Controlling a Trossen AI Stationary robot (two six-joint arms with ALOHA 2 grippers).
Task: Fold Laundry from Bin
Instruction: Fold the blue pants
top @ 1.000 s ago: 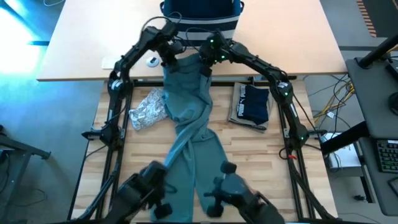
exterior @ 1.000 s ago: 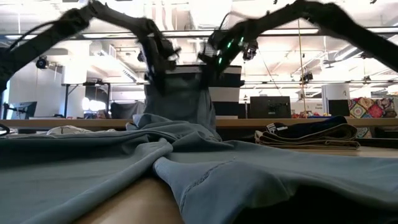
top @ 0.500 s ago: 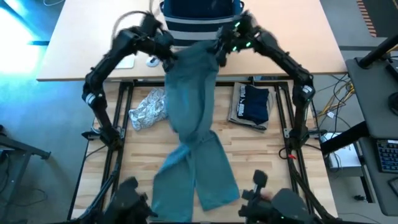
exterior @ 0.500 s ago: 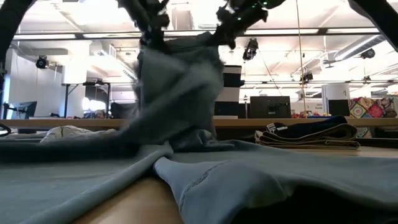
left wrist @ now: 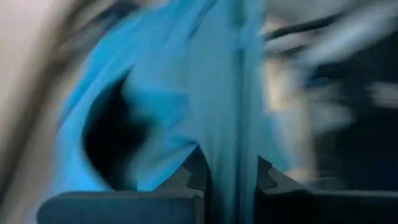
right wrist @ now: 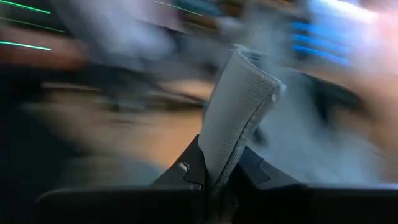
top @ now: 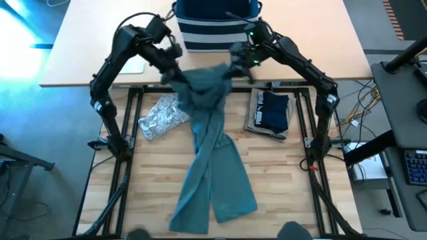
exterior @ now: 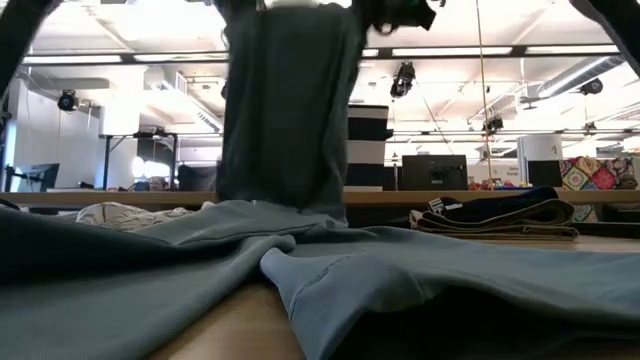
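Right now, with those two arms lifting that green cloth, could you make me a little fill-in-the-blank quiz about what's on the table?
1. Both grippers, left and right, are shut on the ____ garment.
2. The striped bin stands at the table's ____ edge.
3. The folded navy garment lies on the ____ arm's side.

Missing words: teal-green; far; right

The robot has two thin black arms made of long tubes with round joints. Black cables loop along the left arm (top: 110, 63). A small green light glows on the right arm (top: 293, 57).
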